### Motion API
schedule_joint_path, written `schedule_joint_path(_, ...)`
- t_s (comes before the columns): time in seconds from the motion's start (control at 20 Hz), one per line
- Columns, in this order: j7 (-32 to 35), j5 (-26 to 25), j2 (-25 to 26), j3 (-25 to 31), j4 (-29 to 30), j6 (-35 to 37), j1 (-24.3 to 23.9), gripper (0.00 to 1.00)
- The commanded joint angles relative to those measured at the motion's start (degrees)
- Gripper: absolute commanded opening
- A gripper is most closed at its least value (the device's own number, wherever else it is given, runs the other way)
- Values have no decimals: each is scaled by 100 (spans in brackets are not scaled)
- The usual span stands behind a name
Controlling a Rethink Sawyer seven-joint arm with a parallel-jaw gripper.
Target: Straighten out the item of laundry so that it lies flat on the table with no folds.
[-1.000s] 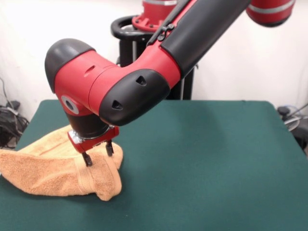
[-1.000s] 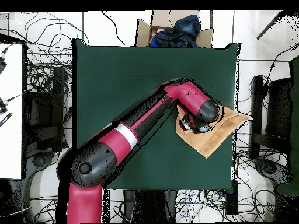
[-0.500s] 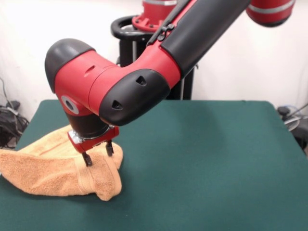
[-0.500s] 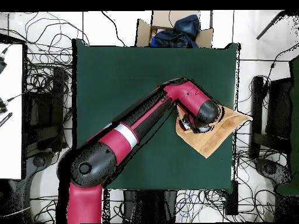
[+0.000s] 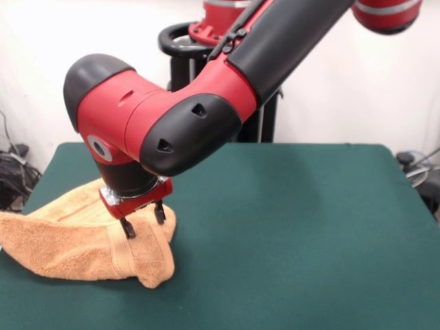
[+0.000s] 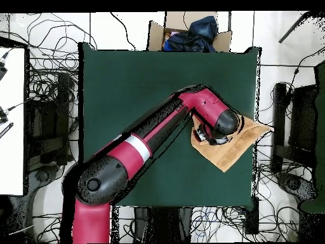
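My gripper [image 5: 144,221] hangs with its fingers spread right over the towel [image 5: 65,240], tips at its folded right end. The towel lies at the table's [image 5: 289,227] front-left, its long axis running leftward off the edge.

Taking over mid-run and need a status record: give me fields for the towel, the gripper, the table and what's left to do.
towel: peach-tan towel, folded over itself in a bunched heap at the table's edge; in the overhead view one corner hangs past the edge
gripper: gripper open, pointing down, fingertips at the towel's top fold, nothing clamped
table: dark green top, mostly bare
arm: reaches from the base across the table
remaining: towel not yet flat; folds still to be spread out
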Motion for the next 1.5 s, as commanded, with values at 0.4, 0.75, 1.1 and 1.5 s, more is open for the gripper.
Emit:
schedule_joint_path(0.4,755,447,-29,1040,-205,-64,54,100)
schedule_joint_path(0.75,872,276,123,921,-255,-21,61,100)
schedule_joint_path(1.1,932,129,267,765,-349,61,-5,100)
schedule_joint_path(1.5,907,-22,397,577,-253,222,5,100)
